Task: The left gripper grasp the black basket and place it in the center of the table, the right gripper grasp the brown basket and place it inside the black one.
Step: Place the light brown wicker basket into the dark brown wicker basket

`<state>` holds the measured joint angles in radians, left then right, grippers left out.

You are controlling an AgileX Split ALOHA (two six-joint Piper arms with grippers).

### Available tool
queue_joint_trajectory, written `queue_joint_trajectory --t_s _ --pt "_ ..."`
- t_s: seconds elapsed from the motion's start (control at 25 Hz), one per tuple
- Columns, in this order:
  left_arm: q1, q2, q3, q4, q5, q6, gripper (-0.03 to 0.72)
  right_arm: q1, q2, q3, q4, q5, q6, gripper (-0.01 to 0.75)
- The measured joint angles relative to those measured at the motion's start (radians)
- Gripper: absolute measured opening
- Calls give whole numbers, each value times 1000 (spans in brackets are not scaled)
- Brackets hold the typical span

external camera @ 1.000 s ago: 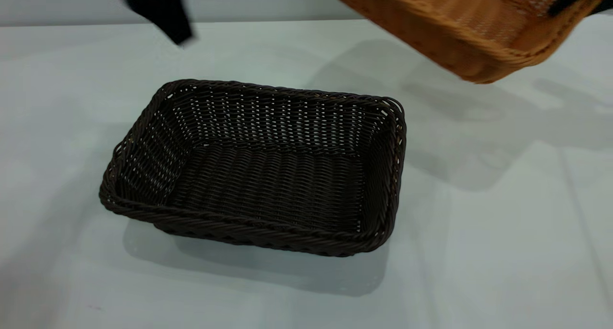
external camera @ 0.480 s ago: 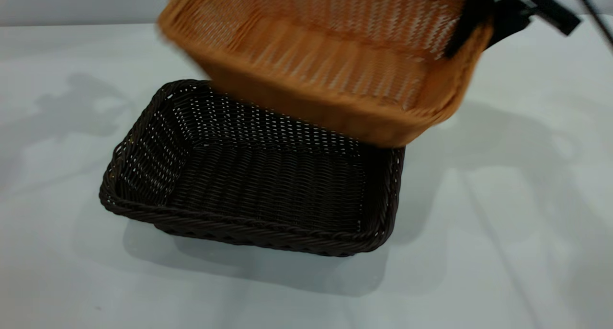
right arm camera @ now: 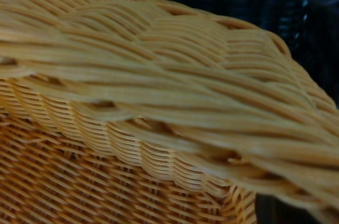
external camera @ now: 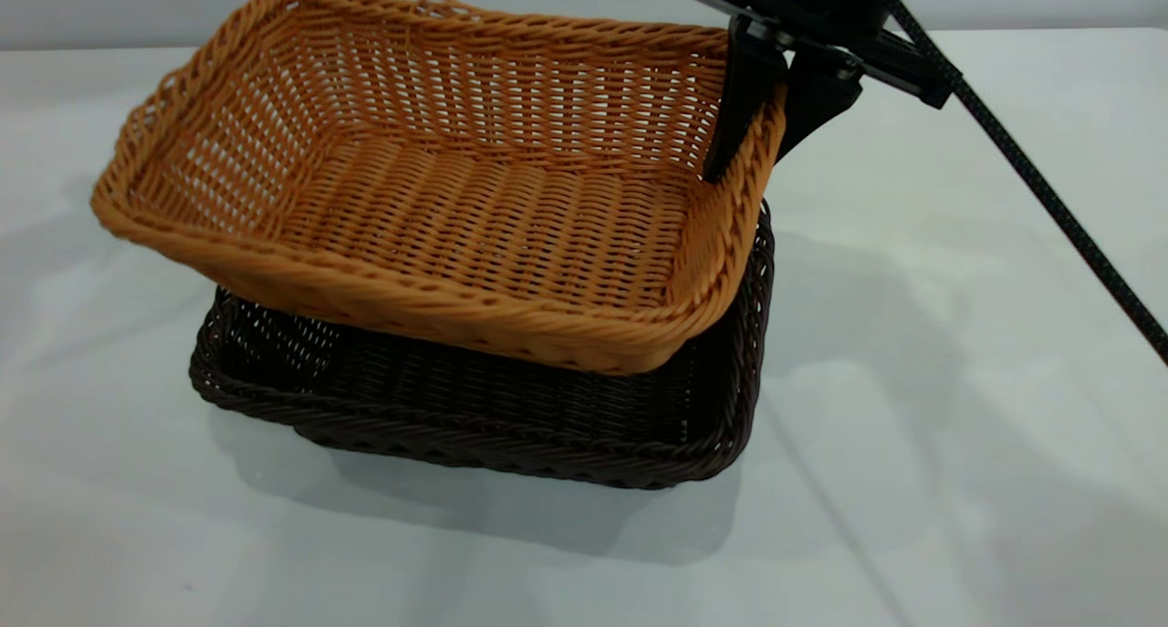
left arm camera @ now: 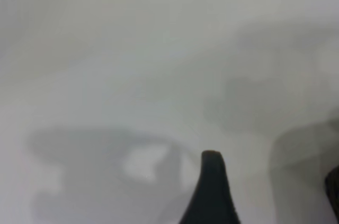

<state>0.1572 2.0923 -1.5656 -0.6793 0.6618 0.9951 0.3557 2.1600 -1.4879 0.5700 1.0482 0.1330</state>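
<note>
1. Since the black basket (external camera: 474,426) sits flat near mid-table (external camera: 958,444) with no gripper on it, I judge the left arm's part done.
2. Brown basket (external camera: 438,198) hangs over the black one, tilted, its right end lowest and close to the black rim; contact cannot be told. Not yet nested.
3. Right gripper (external camera: 771,120) pinches the brown basket's right rim, one finger inside the wall, one outside.
4. Left gripper (left arm camera: 212,192) is away over bare table; whether its fingers are spread I cannot tell.
5. Left to do: lower, level, release.
6. Versus half a second ago: brown basket has swung leftward and down, now covering most of the black one, which has not shifted.
</note>
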Motion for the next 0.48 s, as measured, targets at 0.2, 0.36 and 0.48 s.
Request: queue_joint_trajectory --t_s 0.2,0.36,0.48 --pt "0 0 0 -3 1 22 529 3 17 -2 -27 -11 16 83" --pt "0 1 0 -6 2 25 529 6 40 -4 -24 -19 16 82" --pt "0 1 0 -6 2 28 529 21 41 -6 -24 -23 11 82"
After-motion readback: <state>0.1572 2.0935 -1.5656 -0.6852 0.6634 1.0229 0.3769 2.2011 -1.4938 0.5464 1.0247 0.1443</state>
